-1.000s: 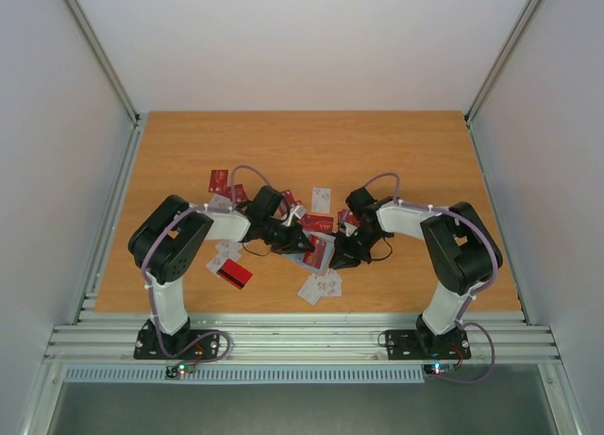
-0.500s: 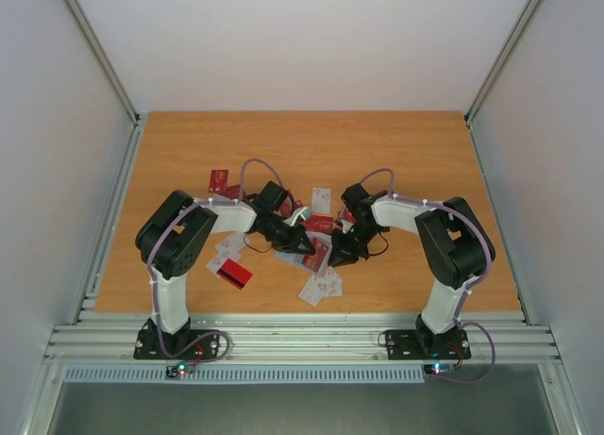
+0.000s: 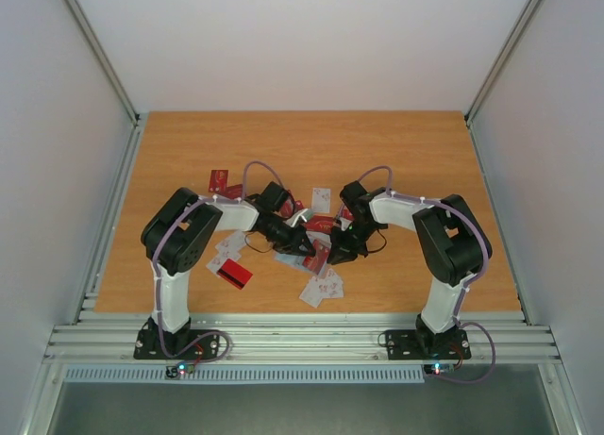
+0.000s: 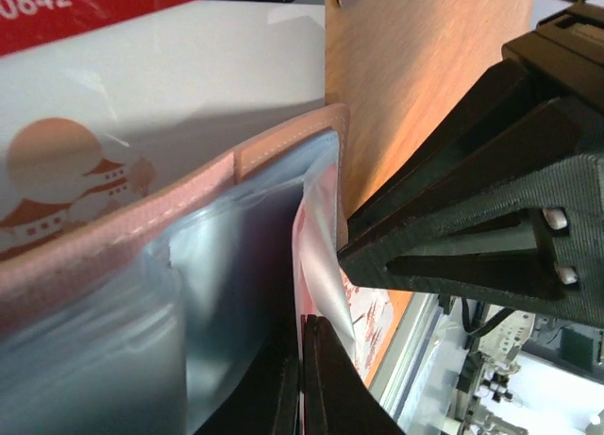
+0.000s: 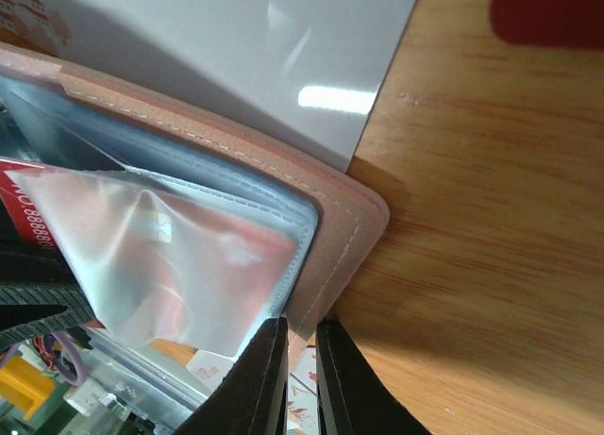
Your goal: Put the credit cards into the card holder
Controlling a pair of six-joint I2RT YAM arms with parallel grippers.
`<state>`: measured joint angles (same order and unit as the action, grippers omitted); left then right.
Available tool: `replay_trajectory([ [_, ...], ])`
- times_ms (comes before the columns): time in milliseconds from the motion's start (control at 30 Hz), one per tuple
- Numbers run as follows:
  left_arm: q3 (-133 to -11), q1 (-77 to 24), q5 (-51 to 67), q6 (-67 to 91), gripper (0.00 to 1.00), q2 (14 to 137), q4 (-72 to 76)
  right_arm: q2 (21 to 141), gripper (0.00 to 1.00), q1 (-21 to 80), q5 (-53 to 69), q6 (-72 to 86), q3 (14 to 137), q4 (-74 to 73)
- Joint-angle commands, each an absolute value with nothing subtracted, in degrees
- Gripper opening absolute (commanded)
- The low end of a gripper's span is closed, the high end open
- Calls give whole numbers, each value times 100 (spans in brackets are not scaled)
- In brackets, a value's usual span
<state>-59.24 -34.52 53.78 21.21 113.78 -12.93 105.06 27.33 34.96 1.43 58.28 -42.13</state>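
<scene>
A red card [image 5: 57, 209] printed "8888" in white sits partly inside a clear pocket of the card holder [image 5: 340, 237]. Just beyond the holder's rim are a second red card [image 4: 94, 10] showing "0842" and a white card [image 4: 142, 114] with a reddish sun and pagoda. The holder is open between the two grippers, with a pinkish stitched rim and blue-grey sleeves, and loose cards [image 3: 321, 286] are scattered around it on the table [image 3: 415, 152]. Both arms are bent at the elbow, forearms angled inward and low, meeting at the holder. The left gripper [image 4: 302, 326] is pinched tight on what looks like the red card's thin edge. The right gripper [image 5: 297, 331] is narrowly clamped on the holder's rim.
</scene>
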Motion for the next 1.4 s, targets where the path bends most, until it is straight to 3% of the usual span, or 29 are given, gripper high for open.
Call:
replay_trajectory([
  [0, -5717, -3542, 5058, 2670, 4, 11603, -936, 10633, 11, 2759, 3268, 95, 5903, -3855],
  [133, -5525, -3542, 5099, 3282, 4, 11594, -353, 10630, 11, 2759, 3354, 134, 5864, -3757],
  [367, -5625, -3542, 5146, 3195, 8, 11640, -595, 10644, 11, 2756, 3359, 130, 5906, -3749],
  [433, -5648, -3542, 5088, 3079, 12, 11594, -824, 10649, 11, 2755, 3357, 120, 5915, -3760],
  [567, -5731, -3542, 4777, 2736, 30, 11349, -1420, 10629, 11, 2760, 3340, 96, 5906, -3767],
  [733, -5895, -3541, 4279, 2364, 41, 10922, -2344, 10608, 11, 2752, 3305, 94, 5921, -3790],
  [1100, -6181, -3570, 3678, 2054, 50, 10791, -3237, 10638, 11, 2748, 3346, 118, 6018, -3725],
  [1367, -6446, -3709, 3536, 2155, 47, 10945, -3317, 10678, 11, 2752, 3448, 231, 5970, -3574],
])
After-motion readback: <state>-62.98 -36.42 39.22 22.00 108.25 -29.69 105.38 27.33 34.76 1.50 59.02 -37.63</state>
